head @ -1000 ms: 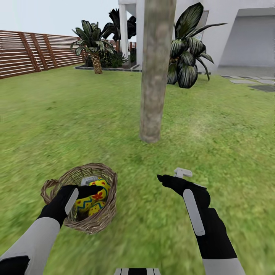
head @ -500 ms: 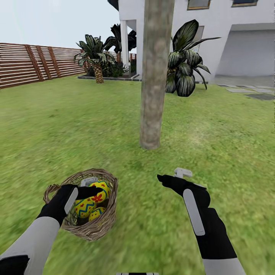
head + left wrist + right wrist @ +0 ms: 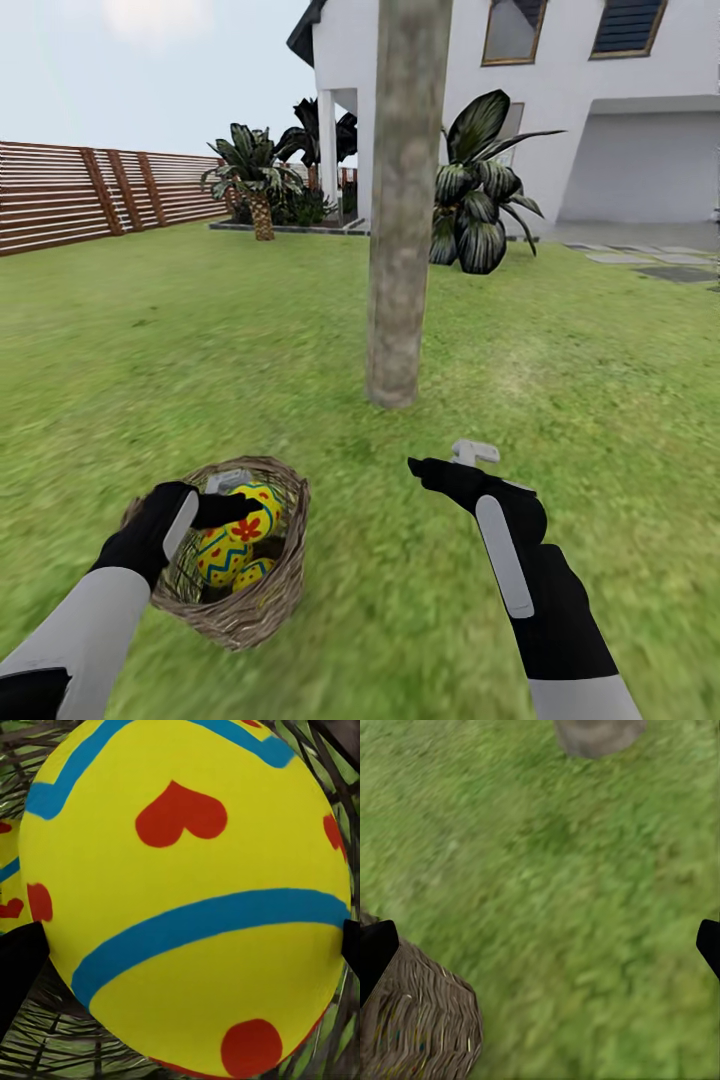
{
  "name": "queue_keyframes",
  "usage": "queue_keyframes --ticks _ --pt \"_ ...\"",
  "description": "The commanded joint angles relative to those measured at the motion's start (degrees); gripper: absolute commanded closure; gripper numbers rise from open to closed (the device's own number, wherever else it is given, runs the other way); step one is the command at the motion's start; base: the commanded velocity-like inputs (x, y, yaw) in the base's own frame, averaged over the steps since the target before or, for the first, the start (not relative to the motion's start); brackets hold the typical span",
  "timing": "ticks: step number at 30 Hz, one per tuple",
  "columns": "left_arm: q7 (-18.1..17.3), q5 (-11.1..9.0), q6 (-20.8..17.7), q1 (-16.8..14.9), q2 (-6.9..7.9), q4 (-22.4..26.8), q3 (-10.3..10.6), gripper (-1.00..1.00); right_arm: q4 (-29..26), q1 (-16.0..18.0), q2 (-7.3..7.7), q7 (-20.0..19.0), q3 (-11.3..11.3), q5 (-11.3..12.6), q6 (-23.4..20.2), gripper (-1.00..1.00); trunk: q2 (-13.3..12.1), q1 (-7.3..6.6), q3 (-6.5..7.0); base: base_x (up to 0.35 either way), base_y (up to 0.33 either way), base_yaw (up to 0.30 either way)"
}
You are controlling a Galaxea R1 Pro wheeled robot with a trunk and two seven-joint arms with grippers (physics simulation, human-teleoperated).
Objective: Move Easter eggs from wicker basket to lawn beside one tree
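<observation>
The left gripper (image 3: 238, 497) has its fingers clamped on the top egg (image 3: 248, 510) in the basket (image 3: 255, 607); the right gripper (image 3: 447, 470) is spread wide above the lawn (image 3: 560, 380), near the tree (image 3: 400, 250).

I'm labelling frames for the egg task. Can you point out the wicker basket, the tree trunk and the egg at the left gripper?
wicker basket (image 3: 262, 600), head view, front wall.
tree trunk (image 3: 400, 250), head view, mid-trunk.
egg (image 3: 187, 900), left wrist view, middle of shell.
</observation>
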State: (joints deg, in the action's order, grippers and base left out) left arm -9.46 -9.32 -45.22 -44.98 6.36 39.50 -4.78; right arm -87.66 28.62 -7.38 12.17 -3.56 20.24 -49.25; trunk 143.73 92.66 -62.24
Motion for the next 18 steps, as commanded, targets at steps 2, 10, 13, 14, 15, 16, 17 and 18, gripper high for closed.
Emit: queue_keyframes --ticks 2,10,13,14,15,16,17,18 --pt "-0.05 -0.22 -1.37 -0.02 0.20 0.10 -0.14 1.00 -0.05 0.04 0.00 0.57 -0.04 0.59 -0.18 -1.00 -0.01 -0.06 0.40 0.000 0.000 0.000" --pt "-0.03 -0.34 -3.39 0.04 1.28 0.52 -0.03 1.00 -0.05 0.04 0.00 0.57 -0.05 0.59 -0.19 -1.00 -0.04 -0.11 0.84 0.000 0.000 0.000" --pt "-0.03 0.46 -3.54 0.06 1.31 0.67 0.28 1.00 -0.05 0.04 0.00 0.56 -0.05 0.59 -0.16 -1.00 -0.04 -0.11 0.84 0.000 0.000 0.000" --pt "-0.03 1.53 -3.82 0.06 1.27 0.70 0.32 1.00 -0.05 0.04 0.00 0.56 -0.05 0.59 -0.17 -1.00 -0.04 -0.11 0.84 0.000 0.000 0.000" --pt "-0.03 2.59 -4.29 0.07 1.21 0.72 0.34 1.00 -0.05 0.04 0.00 0.57 -0.05 0.59 -0.17 -1.00 -0.04 -0.11 0.84 0.000 0.000 0.000" --pt "-0.03 3.31 -4.97 0.07 1.18 0.76 0.36 1.00 -0.05 0.04 0.00 0.57 -0.05 0.59 -0.19 -1.00 -0.04 -0.11 0.84 0.000 0.000 0.000" --pt "-0.03 3.94 -5.97 0.07 1.15 0.80 0.37 1.00 -0.05 0.04 0.00 0.57 -0.05 0.59 -0.17 -1.00 -0.05 -0.14 1.06 0.000 0.000 0.000" --pt "-0.03 4.17 -6.56 0.07 1.15 0.81 0.38 1.00 -0.05 0.04 0.00 0.57 -0.08 0.59 -0.18 -1.00 -0.06 -0.16 1.28 0.000 0.000 0.000"
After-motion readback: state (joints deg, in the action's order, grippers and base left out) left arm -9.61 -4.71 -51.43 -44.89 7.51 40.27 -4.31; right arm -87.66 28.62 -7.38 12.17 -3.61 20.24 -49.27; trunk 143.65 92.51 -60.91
